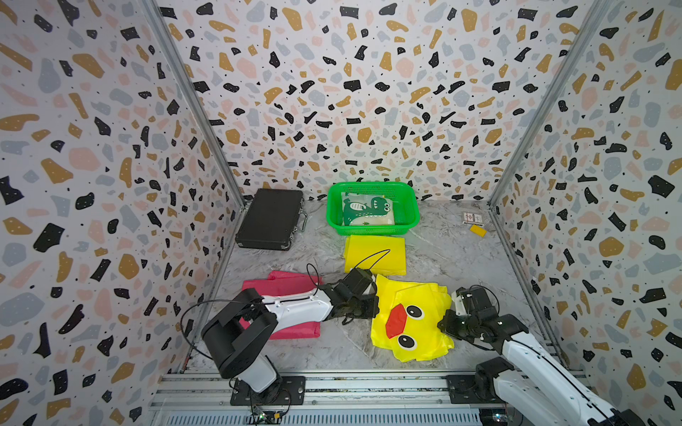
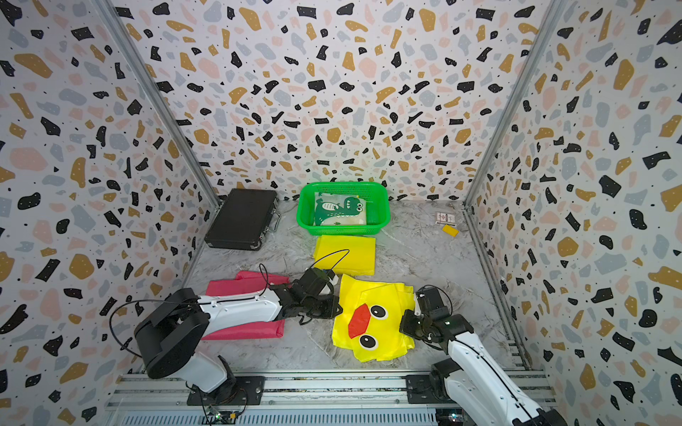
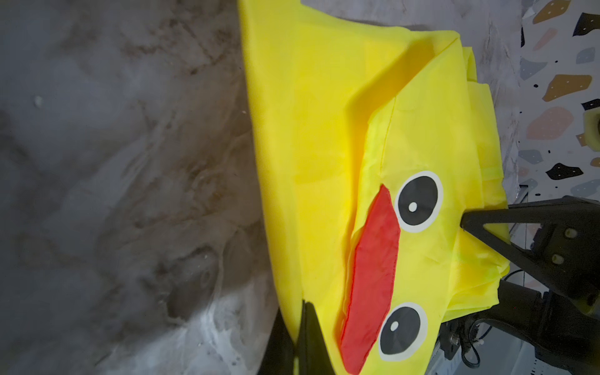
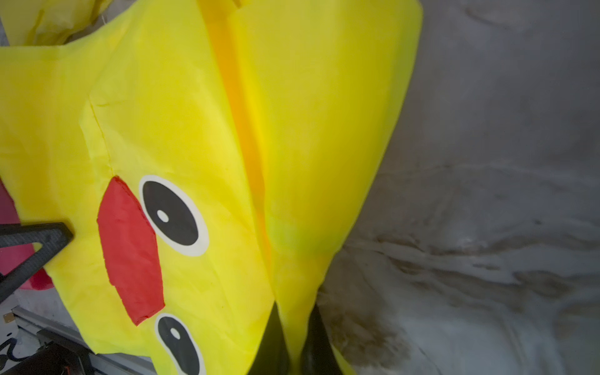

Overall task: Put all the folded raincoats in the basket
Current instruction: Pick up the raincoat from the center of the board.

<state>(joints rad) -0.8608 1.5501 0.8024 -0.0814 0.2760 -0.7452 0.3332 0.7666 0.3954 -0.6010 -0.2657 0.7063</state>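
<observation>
Two grippers are clamped on opposite edges of the duck-face raincoat, which lies on the marble tabletop at lower centre in both top views. The left gripper pinches the edge nearer the red beak, and the right gripper holds only a thin pleat of the far edge. Such shallow bites on slick fabric are likely to slip. If the arms lift unevenly or drift together, the middle may sag and the folds fall open. Just beyond it, toward centre frame, lies a plain yellow folded raincoat, directly between the load and the green basket. A low carry could drag across that raincoat and shove it. The basket, near the back wall, already holds a dinosaur-print packet and looks a little wider than the duck raincoat. The cloth may still hang over the rim or push the light basket back.
</observation>
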